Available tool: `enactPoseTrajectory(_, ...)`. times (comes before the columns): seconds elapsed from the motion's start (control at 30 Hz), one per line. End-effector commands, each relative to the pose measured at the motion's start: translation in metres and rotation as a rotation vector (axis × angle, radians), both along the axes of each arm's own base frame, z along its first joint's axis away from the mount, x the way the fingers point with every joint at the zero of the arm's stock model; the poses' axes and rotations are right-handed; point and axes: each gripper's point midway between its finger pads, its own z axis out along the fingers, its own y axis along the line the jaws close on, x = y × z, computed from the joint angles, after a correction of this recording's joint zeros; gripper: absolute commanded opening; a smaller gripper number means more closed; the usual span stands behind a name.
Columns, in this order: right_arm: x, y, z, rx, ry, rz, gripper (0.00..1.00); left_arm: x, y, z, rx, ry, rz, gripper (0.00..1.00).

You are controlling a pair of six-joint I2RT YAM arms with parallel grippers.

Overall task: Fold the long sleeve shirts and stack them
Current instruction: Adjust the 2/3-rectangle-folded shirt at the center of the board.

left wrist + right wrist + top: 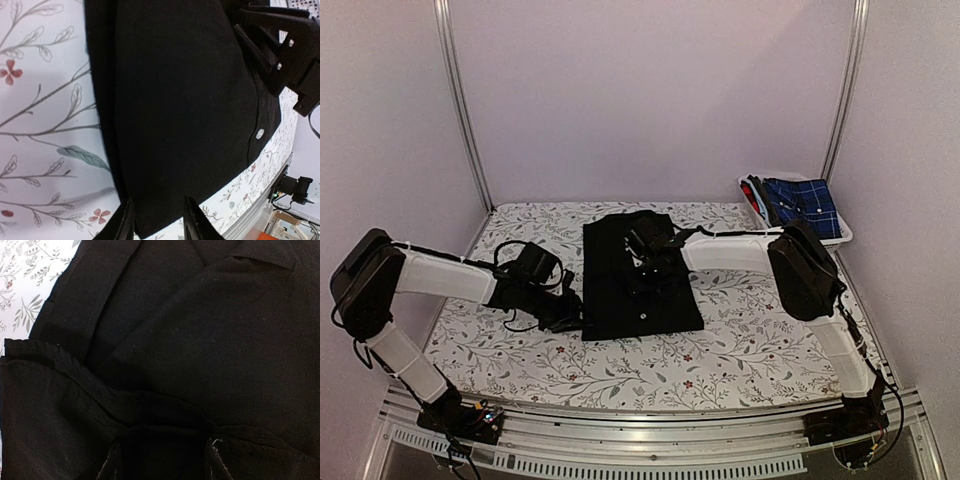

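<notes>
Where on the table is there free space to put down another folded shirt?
Bare tablecloth lies right of the black shirt, and a strip runs along the near edge. It is crowded at the shirt's left edge by the left end effector, and the basket fills the far right corner.

A table (pixel 740 340) covered in a white cloth printed with grey leaves and small red flowers sits between plain pale lilac walls (pixel 650 90). Aluminium posts (pixel 460 110) rise at 11 and 1 o'clock; a metal rail (pixel 650 430) edges 6 o'clock.

Top view looks down; both wrist views close on black shirt (pixel 638 275)
</notes>
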Motion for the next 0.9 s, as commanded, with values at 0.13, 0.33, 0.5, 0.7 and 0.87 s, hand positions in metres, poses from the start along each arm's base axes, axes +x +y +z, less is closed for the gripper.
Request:
enactPoseTrajectory(0.13,-0.006,-0.014,0.068,0.023,-0.048,-0.024,0.55,-0.013,0.000,0.003,0.027,-0.003,0.023,0.29)
enactPoseTrajectory(0.33,-0.031,-0.022,0.070,0.019,-0.030,-0.021,0.50,-0.028,0.012,-0.002,0.052,0.013,0.058,0.30)
enactPoseTrajectory(0.5,-0.052,-0.018,0.045,0.008,0.035,-0.001,0.36,-0.032,0.013,-0.002,0.044,0.023,0.067,0.30)
enactPoseTrajectory(0.7,-0.070,-0.019,0.016,-0.016,0.089,0.004,0.33,-0.032,0.009,-0.004,0.017,0.030,0.070,0.32)
enactPoseTrajectory(0.87,-0.078,-0.023,-0.002,-0.039,0.123,0.010,0.34,-0.032,0.007,-0.008,0.013,0.039,0.074,0.33)
